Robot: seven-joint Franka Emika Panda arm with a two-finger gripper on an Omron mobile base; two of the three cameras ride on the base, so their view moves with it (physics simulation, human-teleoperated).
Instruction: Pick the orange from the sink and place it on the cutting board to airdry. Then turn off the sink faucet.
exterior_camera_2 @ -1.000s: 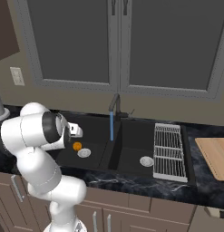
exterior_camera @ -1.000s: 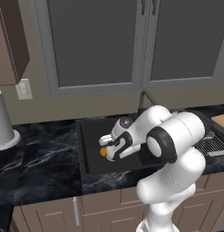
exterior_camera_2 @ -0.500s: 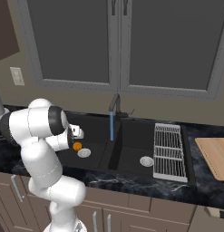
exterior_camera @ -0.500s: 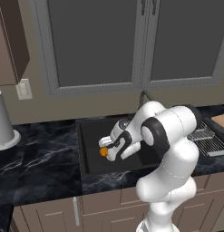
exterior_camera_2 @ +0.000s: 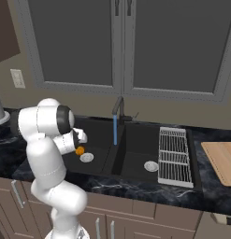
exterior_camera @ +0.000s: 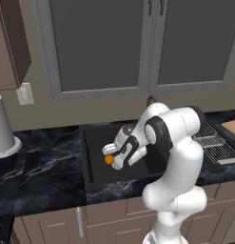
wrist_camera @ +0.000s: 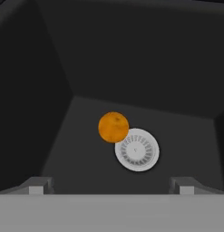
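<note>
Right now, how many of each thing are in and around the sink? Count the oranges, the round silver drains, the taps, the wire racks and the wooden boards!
Oranges: 1, the orange in the left basin.
Silver drains: 2, the left drain and the right drain.
Taps: 1, the sink faucet, water running.
Wire racks: 1, the dish rack.
Wooden boards: 1, the cutting board.
Total: 6

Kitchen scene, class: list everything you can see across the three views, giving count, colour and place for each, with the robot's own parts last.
orange: one, bright orange, on the sink floor beside a drain
sink: one, black, two basins
drains: two, silver, one per basin
sink faucet: one, dark grey, behind the sink, blue stream running
dish rack: one, silver wire, over the sink's right basin
cutting board: one, tan, far right counter
paper towel roll: one, white, left counter
claw: one, light grey tips, open above the orange
</note>
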